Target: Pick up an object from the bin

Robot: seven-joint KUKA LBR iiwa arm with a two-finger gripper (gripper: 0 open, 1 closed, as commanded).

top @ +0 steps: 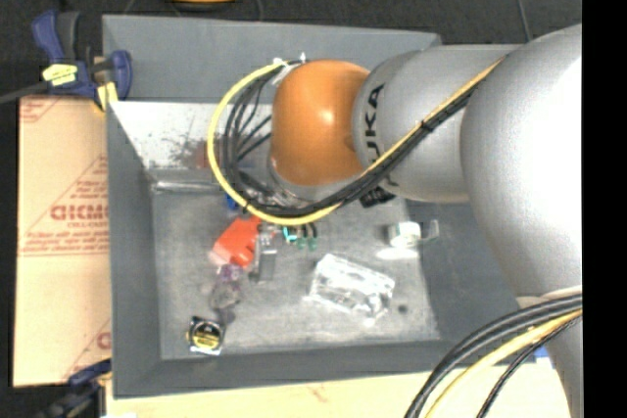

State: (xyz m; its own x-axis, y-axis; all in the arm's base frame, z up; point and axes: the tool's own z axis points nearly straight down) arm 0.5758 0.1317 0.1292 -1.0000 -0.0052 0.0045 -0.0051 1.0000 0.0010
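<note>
My gripper [265,255] reaches down from under the arm's orange cover into the left middle of the bin. Its grey tip stands right beside an orange-red, blocky object [234,241], touching or nearly touching that object's right side. Just below the orange-red object lies a small clear purplish piece [227,286]. A small teal-green item [295,233] shows just right of the gripper, partly under the arm. A bit of something blue [231,204] peeks out above the orange-red object.
A crumpled clear plastic packet [350,285] lies to the right of the gripper. A small white item [404,233] sits near the right wall. A yellow and black tape measure [204,335] rests in the front left corner. The arm hides the bin's back middle and back right.
</note>
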